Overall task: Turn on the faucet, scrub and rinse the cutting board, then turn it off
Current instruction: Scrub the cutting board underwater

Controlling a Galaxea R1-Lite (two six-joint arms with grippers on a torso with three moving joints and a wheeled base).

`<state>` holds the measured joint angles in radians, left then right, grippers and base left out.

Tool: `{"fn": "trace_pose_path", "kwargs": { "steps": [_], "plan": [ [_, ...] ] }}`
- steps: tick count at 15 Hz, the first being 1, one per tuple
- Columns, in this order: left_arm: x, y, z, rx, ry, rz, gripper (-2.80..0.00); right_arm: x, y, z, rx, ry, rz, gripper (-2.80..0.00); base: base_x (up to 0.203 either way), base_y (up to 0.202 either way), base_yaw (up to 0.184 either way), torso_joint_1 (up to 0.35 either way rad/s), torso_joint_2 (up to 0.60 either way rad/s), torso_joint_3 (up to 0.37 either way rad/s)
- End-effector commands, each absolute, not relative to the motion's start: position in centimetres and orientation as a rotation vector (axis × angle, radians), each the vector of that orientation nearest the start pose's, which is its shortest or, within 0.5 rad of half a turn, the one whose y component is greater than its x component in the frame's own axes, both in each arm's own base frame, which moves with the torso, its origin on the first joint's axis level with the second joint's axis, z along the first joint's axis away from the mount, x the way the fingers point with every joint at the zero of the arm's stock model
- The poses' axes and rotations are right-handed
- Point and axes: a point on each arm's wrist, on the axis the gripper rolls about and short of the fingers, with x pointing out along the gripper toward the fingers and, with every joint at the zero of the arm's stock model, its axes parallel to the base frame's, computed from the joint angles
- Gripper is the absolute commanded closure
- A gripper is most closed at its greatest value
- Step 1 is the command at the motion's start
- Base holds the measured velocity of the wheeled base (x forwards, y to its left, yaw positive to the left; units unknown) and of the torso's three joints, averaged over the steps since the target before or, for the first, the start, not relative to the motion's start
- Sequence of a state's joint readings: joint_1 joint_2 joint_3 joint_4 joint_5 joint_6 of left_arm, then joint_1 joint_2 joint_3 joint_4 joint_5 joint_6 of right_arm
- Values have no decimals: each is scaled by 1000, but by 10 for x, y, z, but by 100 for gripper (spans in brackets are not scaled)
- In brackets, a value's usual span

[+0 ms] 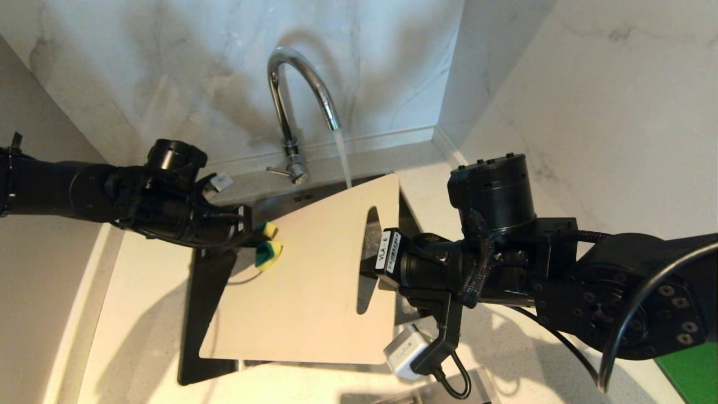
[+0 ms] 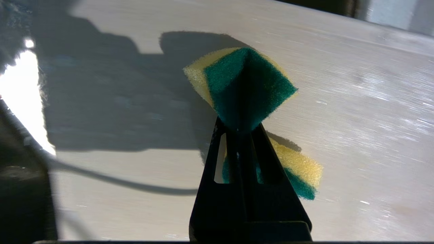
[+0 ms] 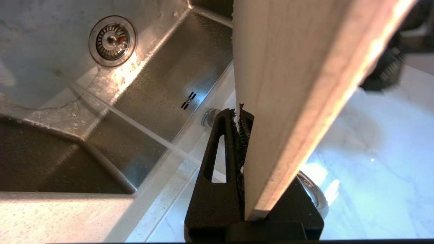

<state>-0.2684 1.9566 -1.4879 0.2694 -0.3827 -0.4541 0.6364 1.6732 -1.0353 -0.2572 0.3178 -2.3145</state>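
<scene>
The chrome faucet [image 1: 297, 101] stands behind the sink, and a stream of water [image 1: 343, 160] runs from its spout past the far edge of the cutting board [image 1: 314, 280]. The cream board is held tilted over the sink. My right gripper [image 3: 239, 113] is shut on the board's [image 3: 298, 84] slotted end, beside the handle slot [image 1: 367, 264]. My left gripper [image 2: 239, 127] is shut on a folded yellow-and-green sponge [image 2: 244, 84], which sits against the board's face [image 2: 339, 118] near its left edge [image 1: 268, 247].
Under the board lies the steel sink [image 3: 162, 84] with its drain [image 3: 112, 40]. The faucet's thin lever [image 1: 277, 170] points left. Pale countertop [image 1: 140, 314] surrounds the sink, and marble walls meet in a corner at the back right [image 1: 443, 112].
</scene>
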Motion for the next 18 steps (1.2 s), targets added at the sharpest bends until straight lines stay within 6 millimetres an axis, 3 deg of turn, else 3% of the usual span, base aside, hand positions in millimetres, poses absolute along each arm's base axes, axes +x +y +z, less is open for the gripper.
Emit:
{"fn": "trace_pose_path", "kwargs": {
  "steps": [1, 6, 13, 16, 18],
  "plan": [
    [366, -87, 183, -473, 914, -401, 0, 245, 190, 217, -2138, -898, 924, 0, 0, 0, 0, 0, 0, 0],
    [374, -46, 157, -488, 919, -320, 0, 243, 189, 220, -2138, -900, 914, 0, 0, 0, 0, 0, 0, 0],
    [379, -8, 151, -489, 896, -269, 0, 243, 188, 218, -2137, -899, 921, 0, 0, 0, 0, 0, 0, 0],
    [377, 1, 163, -492, 860, -286, 0, 243, 188, 218, -2137, -898, 922, 0, 0, 0, 0, 0, 0, 0],
    [362, -7, 190, -487, 818, -334, 0, 243, 188, 218, -2137, -896, 922, 0, 0, 0, 0, 0, 0, 0]
  ]
}}
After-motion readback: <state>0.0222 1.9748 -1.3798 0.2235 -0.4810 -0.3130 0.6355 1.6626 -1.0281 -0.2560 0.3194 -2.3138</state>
